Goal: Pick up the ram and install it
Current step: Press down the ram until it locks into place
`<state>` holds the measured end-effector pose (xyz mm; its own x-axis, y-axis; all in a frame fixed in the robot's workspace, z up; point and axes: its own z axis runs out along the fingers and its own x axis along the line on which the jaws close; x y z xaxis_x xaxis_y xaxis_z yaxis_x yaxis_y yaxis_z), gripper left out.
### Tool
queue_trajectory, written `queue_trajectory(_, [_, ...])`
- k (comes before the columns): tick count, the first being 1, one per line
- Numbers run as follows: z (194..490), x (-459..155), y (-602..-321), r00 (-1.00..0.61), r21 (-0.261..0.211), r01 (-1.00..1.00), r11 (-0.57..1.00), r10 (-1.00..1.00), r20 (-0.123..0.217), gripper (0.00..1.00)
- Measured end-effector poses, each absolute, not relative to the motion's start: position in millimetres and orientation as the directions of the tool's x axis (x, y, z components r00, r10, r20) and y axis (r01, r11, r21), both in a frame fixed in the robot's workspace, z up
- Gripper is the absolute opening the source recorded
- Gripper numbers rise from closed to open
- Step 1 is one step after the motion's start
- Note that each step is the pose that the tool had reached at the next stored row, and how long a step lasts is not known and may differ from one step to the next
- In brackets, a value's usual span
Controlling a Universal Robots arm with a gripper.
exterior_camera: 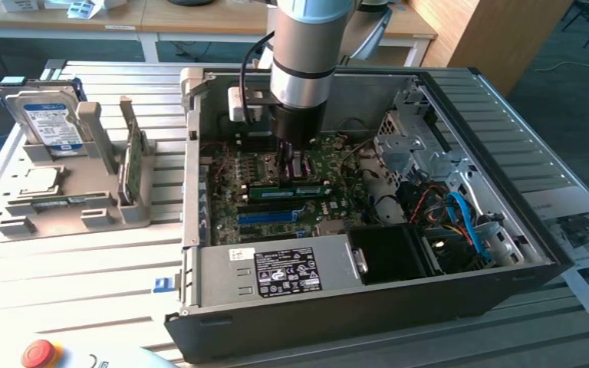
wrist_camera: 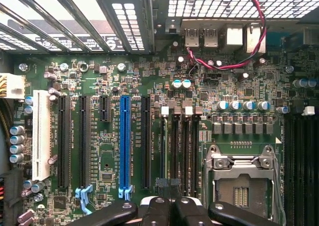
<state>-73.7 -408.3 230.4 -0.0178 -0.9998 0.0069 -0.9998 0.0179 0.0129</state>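
The ram (exterior_camera: 274,186) is a narrow green stick standing on edge in a memory slot on the motherboard inside the open computer case (exterior_camera: 376,314). In the wrist view the ram (wrist_camera: 164,151) shows as a thin edge running between the dark memory slots. My gripper (exterior_camera: 292,170) reaches down into the case right above the ram's middle. Its black fingers (wrist_camera: 158,210) are shut together at the ram's top edge, gripper (wrist_camera: 172,207). Whether they pinch the stick or only rest on it I cannot tell.
A long blue slot (wrist_camera: 124,136) and black slots lie beside the ram; the CPU socket (wrist_camera: 241,181) is on the other side. A power supply (exterior_camera: 284,272) and cables fill the case front. At the exterior view's left, a grey holder (exterior_camera: 90,207) carries a hard drive (exterior_camera: 49,119) and an upright green board (exterior_camera: 134,157).
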Motion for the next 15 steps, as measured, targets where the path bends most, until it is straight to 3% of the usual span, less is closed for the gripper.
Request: queue_trajectory(15, [224.9,-73.7,-408.3,-0.018,0.013,-1.000,0.018,-1.000,0.007,0.10])
